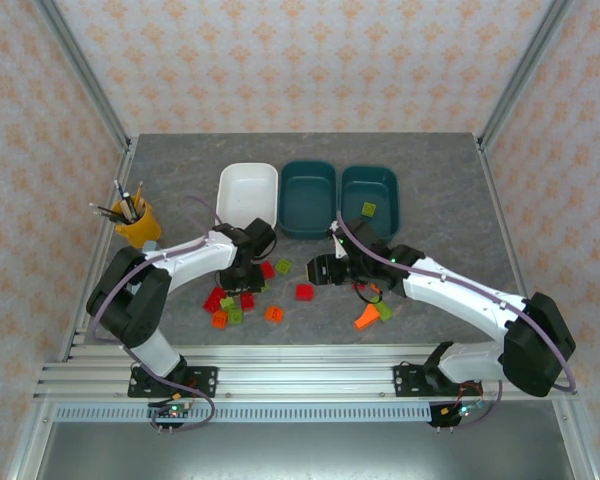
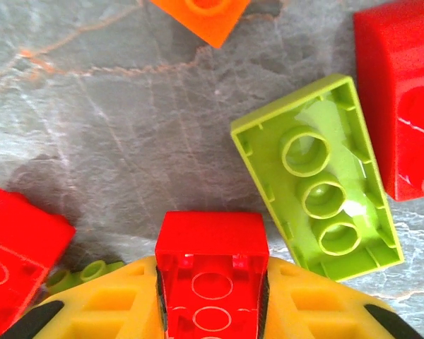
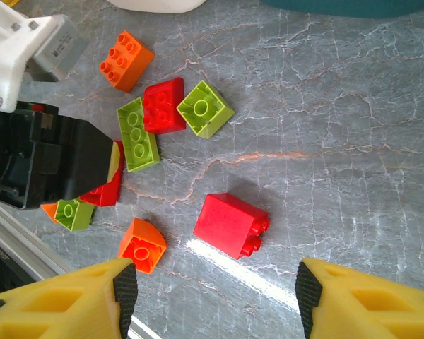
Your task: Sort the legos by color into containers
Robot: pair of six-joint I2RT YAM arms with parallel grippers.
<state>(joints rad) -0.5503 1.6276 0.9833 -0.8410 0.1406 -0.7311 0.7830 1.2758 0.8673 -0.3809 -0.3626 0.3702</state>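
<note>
In the left wrist view my left gripper (image 2: pixel 212 286) is shut on a red lego (image 2: pixel 212 244), its hollow underside facing the camera, just above the table. A lime green oblong lego (image 2: pixel 316 180) lies upside down beside it, with further red legos (image 2: pixel 403 99) around. My right gripper (image 3: pixel 215 293) hangs open above a red lego (image 3: pixel 231 225) lying on its side. From above, the left gripper (image 1: pixel 248 275) sits among the pile, and the right gripper (image 1: pixel 320 270) is near the lone red lego (image 1: pixel 304 292). The white container (image 1: pixel 247 192) and two teal containers (image 1: pixel 308 198) (image 1: pixel 370 200) stand behind; the right one holds a green lego (image 1: pixel 368 209).
A yellow cup of pencils (image 1: pixel 135 220) stands at the left. Orange (image 3: pixel 127 60), red (image 3: pixel 164 106) and green (image 3: pixel 205 108) bricks lie scattered near the left arm. An orange piece (image 1: pixel 365 320) and a green one (image 1: pixel 383 311) lie under the right arm. A metal rail (image 1: pixel 300 375) runs along the near edge.
</note>
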